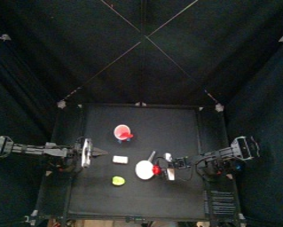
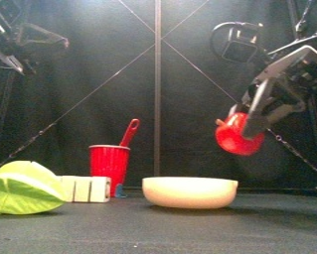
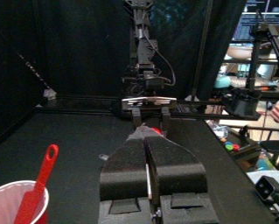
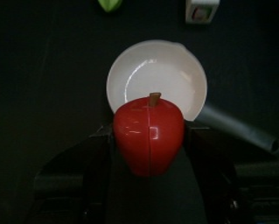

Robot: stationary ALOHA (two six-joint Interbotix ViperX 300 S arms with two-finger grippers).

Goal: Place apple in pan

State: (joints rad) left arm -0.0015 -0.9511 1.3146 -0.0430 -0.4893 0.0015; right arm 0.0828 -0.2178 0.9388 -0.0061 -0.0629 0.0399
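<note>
The right gripper (image 4: 149,162) had its fingers clenched on the small glossy red apple (image 2: 236,137), right of centre, above the shallow white round pan (image 2: 190,191). It should lower before releasing. The left fingers (image 3: 131,171) sat closed, empty.

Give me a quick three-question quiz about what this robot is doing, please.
1. True or false: the apple already lies in the pan.
2. Which claw holds the apple: A) left, B) right?
3. Fill in: the red cup has a red ____ standing in it.

Key: 1. False; the right claw holds it in the air, above the pan. 2. B; the left claw is shut and empty. 3. Spoon.
</note>
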